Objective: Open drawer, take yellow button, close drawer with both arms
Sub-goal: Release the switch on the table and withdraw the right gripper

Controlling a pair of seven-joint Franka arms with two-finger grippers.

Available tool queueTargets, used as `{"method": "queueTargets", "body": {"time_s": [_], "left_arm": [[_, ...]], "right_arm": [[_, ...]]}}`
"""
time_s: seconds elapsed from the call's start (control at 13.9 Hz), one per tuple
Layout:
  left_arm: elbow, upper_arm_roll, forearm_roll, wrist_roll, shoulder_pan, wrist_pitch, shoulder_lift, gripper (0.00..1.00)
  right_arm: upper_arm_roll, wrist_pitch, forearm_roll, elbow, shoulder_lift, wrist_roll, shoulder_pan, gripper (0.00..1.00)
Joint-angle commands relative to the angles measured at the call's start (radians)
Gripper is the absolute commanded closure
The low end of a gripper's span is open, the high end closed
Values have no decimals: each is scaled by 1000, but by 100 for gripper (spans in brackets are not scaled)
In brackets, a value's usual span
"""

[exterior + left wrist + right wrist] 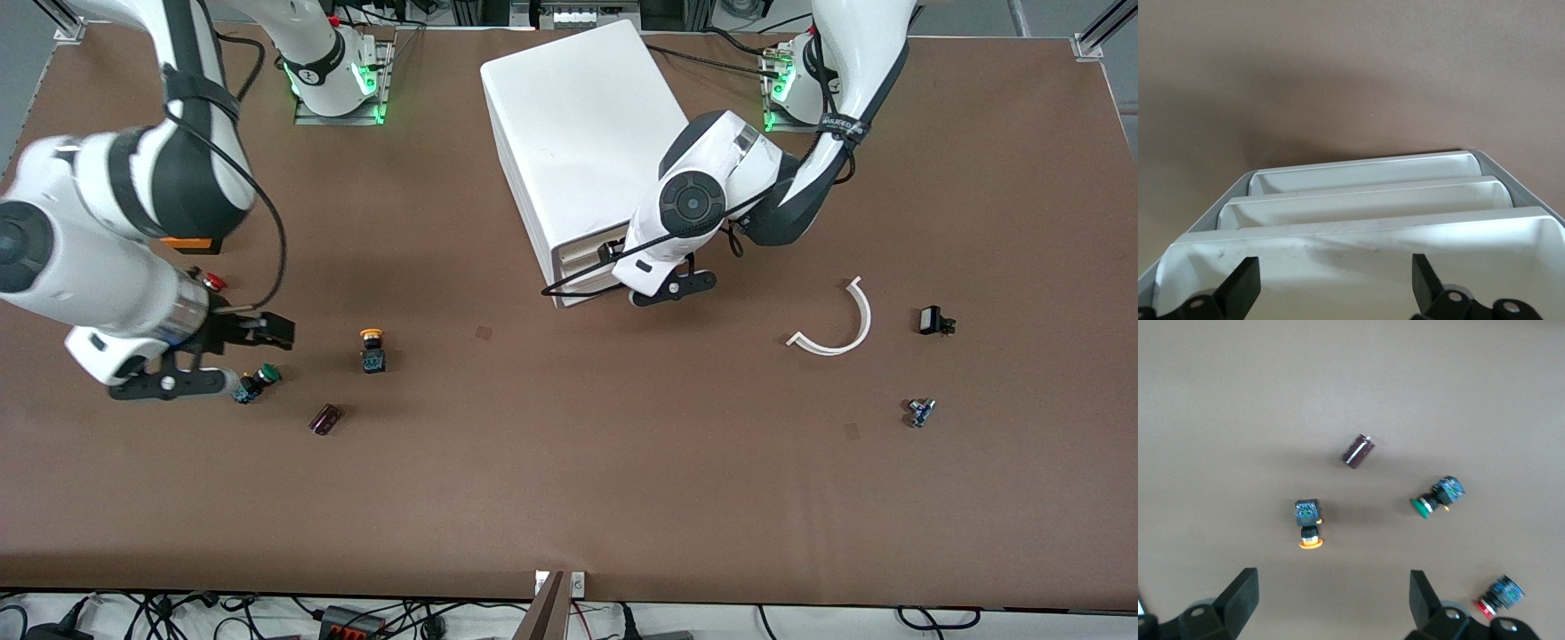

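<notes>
Going across from the right arm's end of the table: the right gripper (258,358) hangs high over the brown matte table (569,498) with its jaws spread wide and nothing in them. The yellow-orange button (372,349) lies on the tabletop just ahead of its fingertips, round cap on a stubby dark body. A green-capped button (258,382) lies on its side almost under one finger. A red-capped button (212,282) is close by the other finger, and a small dark cylinder (325,419) with a pale stripe is near too.

Next comes the cabinet (578,116), a glossy white plastic box with rounded corners. The left gripper (1335,280) is right at its front, jaws wide and holding nothing. The lip of the top drawer (1358,233) sits just past its fingertips, above the two lower drawer fronts. I can't tell how far out the drawer sits.

Well clear of that gripper, toward the left arm's end, are a curved white plastic strip (840,324), a little black part (935,321) and a tiny bluish part (920,412).

With the button already out on the table, I'd say we're at the closing step. The left gripper needs a flat, square push on that smooth drawer front so it doesn't skate off, and the right arm should probably come over to help.
</notes>
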Motion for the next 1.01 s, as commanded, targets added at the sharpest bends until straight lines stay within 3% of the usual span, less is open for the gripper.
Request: {"method": "queueTargets", "body": {"time_s": [0.0, 0.29, 0.5, 0.65, 0.79, 0.93], "left_arm": [[-26, -15, -23, 21, 6, -26, -33, 0], [-23, -16, -23, 23, 10, -33, -33, 0], [7, -3, -5, 18, 15, -32, -30, 0], [39, -2, 41, 38, 77, -39, -33, 0], [108, 4, 85, 137, 127, -97, -33, 0], [182, 4, 122, 238, 202, -169, -33, 0]], "right_arm": [[-31, -72, 16, 32, -57, -2, -2, 0], [-100, -159, 20, 92, -86, -6, -11, 0], [-98, -175, 33, 94, -108, -6, -54, 0], [-71, -177, 56, 92, -147, -11, -122, 0], [7, -195, 52, 94, -169, -17, -226, 0], [151, -193, 33, 85, -201, -31, -365, 0]]}}
